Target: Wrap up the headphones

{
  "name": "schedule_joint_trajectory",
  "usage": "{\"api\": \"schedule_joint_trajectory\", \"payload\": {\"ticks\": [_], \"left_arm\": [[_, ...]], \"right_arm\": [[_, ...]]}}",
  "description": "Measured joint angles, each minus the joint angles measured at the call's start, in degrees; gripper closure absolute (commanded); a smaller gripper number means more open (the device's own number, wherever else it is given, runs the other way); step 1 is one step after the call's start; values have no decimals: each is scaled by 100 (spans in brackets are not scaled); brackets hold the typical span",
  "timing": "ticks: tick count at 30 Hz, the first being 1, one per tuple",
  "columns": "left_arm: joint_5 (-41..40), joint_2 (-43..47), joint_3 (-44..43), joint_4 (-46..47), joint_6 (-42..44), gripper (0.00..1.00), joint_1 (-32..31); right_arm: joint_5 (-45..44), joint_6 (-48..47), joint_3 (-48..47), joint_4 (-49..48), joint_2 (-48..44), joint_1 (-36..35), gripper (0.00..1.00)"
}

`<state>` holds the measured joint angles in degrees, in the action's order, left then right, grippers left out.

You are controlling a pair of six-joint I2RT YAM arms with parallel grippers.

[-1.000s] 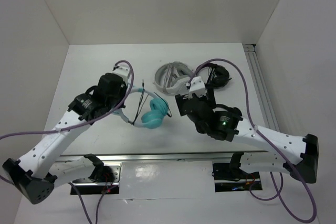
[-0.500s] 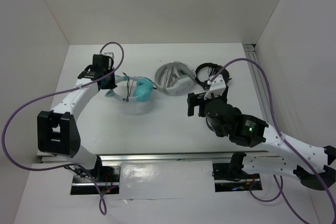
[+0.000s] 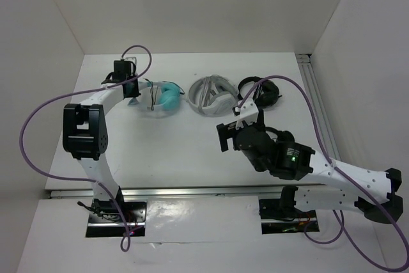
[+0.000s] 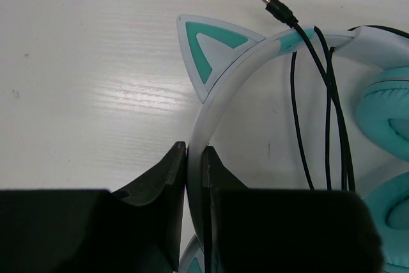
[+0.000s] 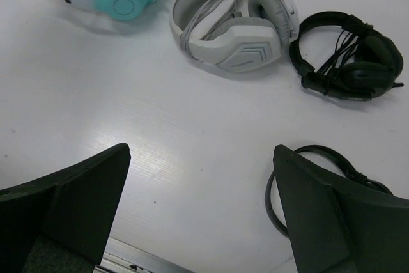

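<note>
Our left jaws pinch the headphones (image 4: 211, 103) at the top. The cable (image 4: 328, 119) looks wound round them, so we seem nearly done. Our right jaws gape wide, holding nothing.

White arms (image 3: 348, 177), black fingers (image 4: 160, 177), purple cables (image 3: 281, 77)

Colours you see on the white table (image 3: 166, 151)
Your headphones (image 3: 169, 97) are teal, with a whitish band (image 4: 220, 87), a white-and-teal ear (image 4: 208, 46) and a thin black cable (image 4: 328, 126). The headset (image 5: 246, 46) is grey-white, and the other headphones (image 5: 358, 62) are black.
</note>
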<state>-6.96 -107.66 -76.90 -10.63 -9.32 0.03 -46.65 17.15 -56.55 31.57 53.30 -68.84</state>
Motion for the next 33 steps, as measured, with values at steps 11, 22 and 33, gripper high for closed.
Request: {"api": "schedule_joint_trajectory", "payload": {"ticks": [11, 22, 33], "left_arm": [[610, -855, -715, 225, 138, 65, 358], [1156, -706, -667, 328, -299, 0, 540], [1279, 2267, -573, -616, -1543, 0, 673]], "right_arm": [[0, 39, 42, 2, -153, -131, 0], [103, 111, 46, 9, -160, -133, 0], [190, 85, -796, 398, -133, -181, 0]]}}
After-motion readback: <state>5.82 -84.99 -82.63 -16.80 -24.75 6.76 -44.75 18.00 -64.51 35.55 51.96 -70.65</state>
